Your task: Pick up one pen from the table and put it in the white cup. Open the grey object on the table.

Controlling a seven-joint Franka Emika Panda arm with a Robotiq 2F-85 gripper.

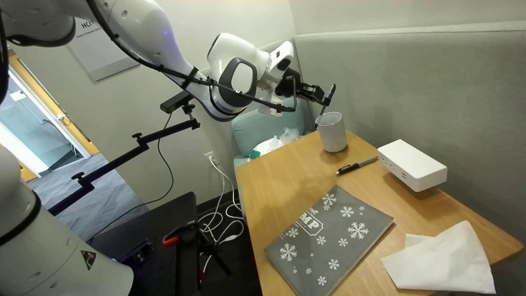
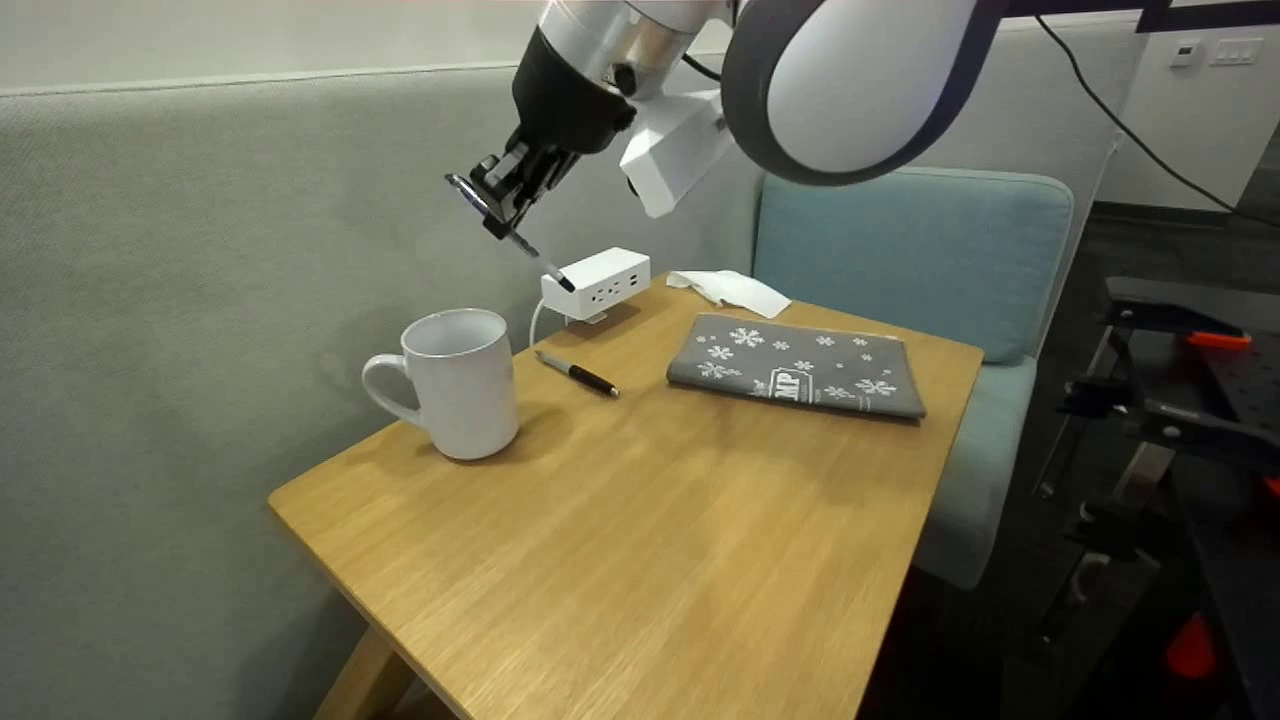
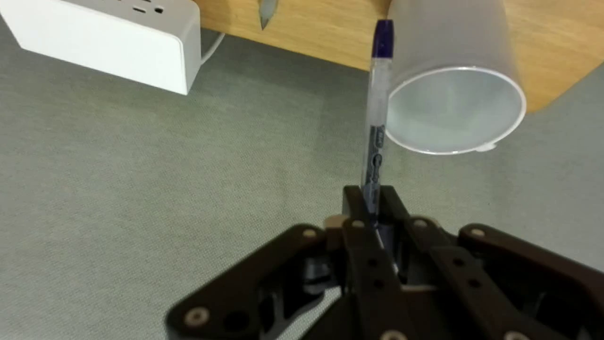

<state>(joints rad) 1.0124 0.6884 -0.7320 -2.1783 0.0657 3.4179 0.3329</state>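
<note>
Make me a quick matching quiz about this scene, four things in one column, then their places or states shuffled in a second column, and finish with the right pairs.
Things:
1. purple-ended pen
2. black-and-grey pen
3. white cup
4. grey flat object

Places or states:
A. standing upright on the table
B. clamped in the gripper
C. printed with white snowflakes
D. lying between the white cup and the white outlet box

Right pairs:
1-B
2-D
3-A
4-C

Mug [image 2: 466, 398] stands between backrest [image 2: 200, 250] and free tabletop [image 2: 640, 530].
</note>
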